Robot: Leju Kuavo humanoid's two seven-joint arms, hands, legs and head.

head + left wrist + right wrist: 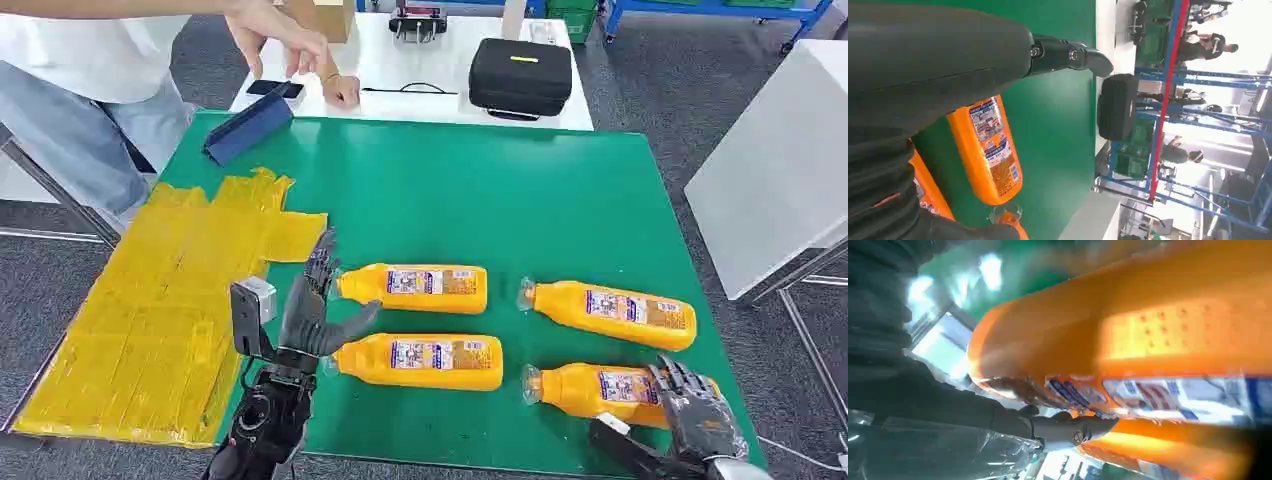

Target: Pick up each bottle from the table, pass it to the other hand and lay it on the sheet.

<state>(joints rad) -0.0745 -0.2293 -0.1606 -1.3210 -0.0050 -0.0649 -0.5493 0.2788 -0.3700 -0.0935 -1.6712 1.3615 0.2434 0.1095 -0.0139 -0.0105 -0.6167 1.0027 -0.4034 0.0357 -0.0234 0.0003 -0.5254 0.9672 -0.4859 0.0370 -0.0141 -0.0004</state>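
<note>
1. Four orange bottles lie on their sides on the green table (520, 190), in two rows of two, caps pointing toward the robot's left.
2. Largest after the table is the yellow sheet (150, 310), spread over the table's left part and crumpled along its far edge; no bottle lies on it.
3. At the far end a white table (400, 60) carries a black case (521, 75), and a person (70, 90) stands at the far left corner with one hand raised and the other resting on the white surface.
4. A blue box (248, 128) sits tilted at the green table's far left corner, just beyond the sheet.
5. The far left bottle (415, 288) and the near left bottle (420, 361) lie side by side, apart from each other.
6. The far right bottle (610, 313) lies alone, touched by nothing.
7. The near right bottle (600, 392) lies on the table with the right hand (700, 415) on its base end; the right wrist view shows the thumb against the label, but whether the fingers have closed round it cannot be told.
8. The left hand (315, 310) holds nothing, its fingers spread, standing upright by the caps of the two left bottles and just beside the sheet's edge.
</note>
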